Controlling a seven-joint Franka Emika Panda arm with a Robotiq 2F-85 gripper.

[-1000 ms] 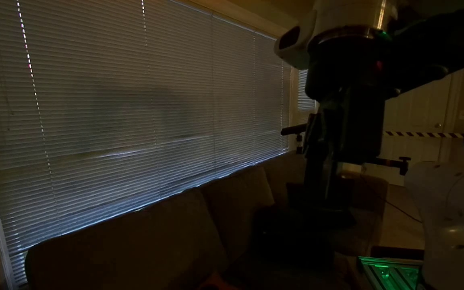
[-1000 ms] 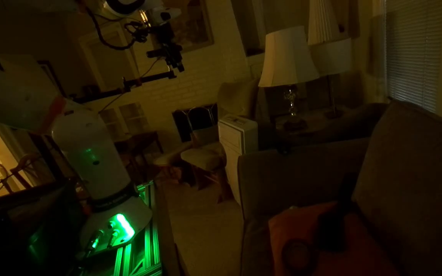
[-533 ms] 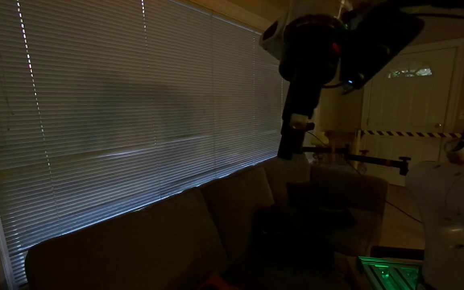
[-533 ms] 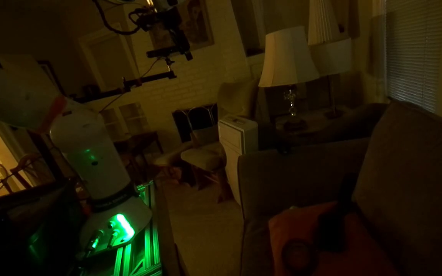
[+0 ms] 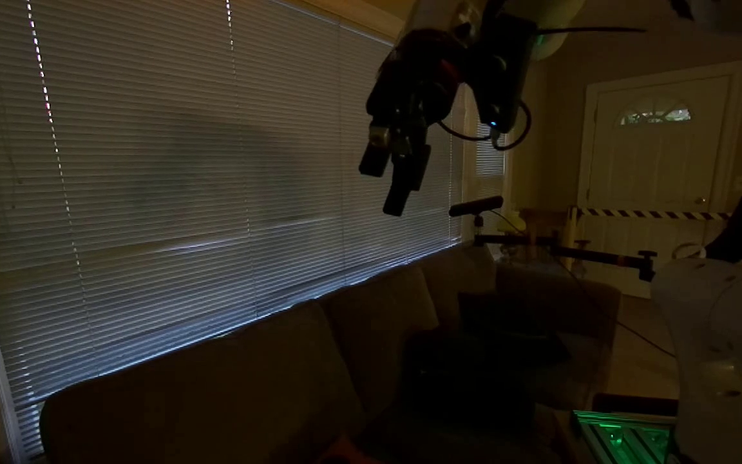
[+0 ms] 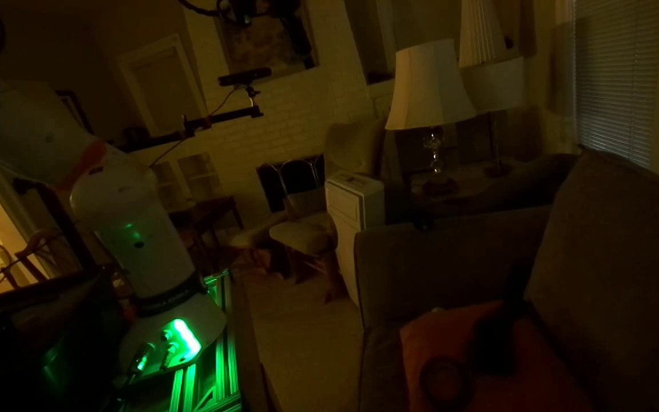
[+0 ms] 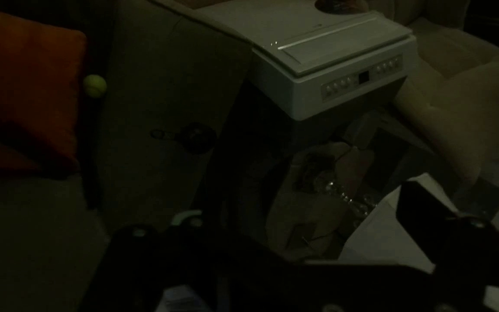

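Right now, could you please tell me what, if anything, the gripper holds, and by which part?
Nothing is held; the gripper is open and empty.

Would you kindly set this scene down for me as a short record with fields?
Gripper: open, holding nothing, in the air
Backdrop in an exterior view: blinds
Sofa arm: bears a small dark object with a looped end, too dim to identify
Ball: yellow-green, between the sofa arm and an orange cushion
Appliance: white, with buttons, beyond the sofa arm
Lamp: pale-shaded
Light: dim, green glow at the robot's base
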